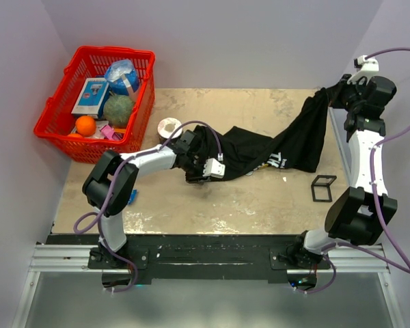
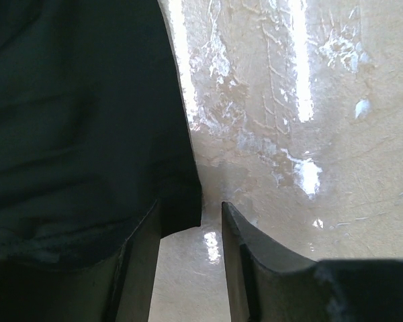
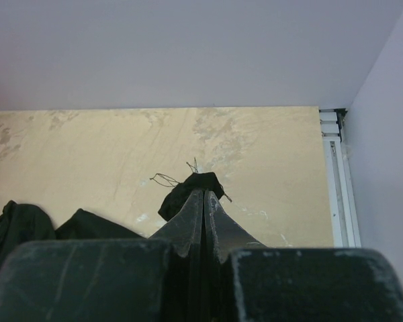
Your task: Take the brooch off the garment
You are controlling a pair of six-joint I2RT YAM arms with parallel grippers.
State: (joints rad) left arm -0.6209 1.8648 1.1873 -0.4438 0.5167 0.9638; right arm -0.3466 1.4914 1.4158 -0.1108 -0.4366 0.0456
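Pale lilac walls (image 1: 212, 41) enclose the worktop (image 1: 260, 109) on the left, far and right sides. The worktop surface is beige, mottled and glossy; the left wrist view shows bright streaks of reflected light (image 2: 299, 60). A black plate (image 1: 205, 249) and an aluminium rail (image 1: 58, 261) run along the near edge

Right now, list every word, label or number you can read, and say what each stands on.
White print on the black short-sleeved T-shirt: crumpled, too small to read.
Label on the blue-and-white box in the red plastic basket: blurred, unreadable.
Both wrist views: no text.
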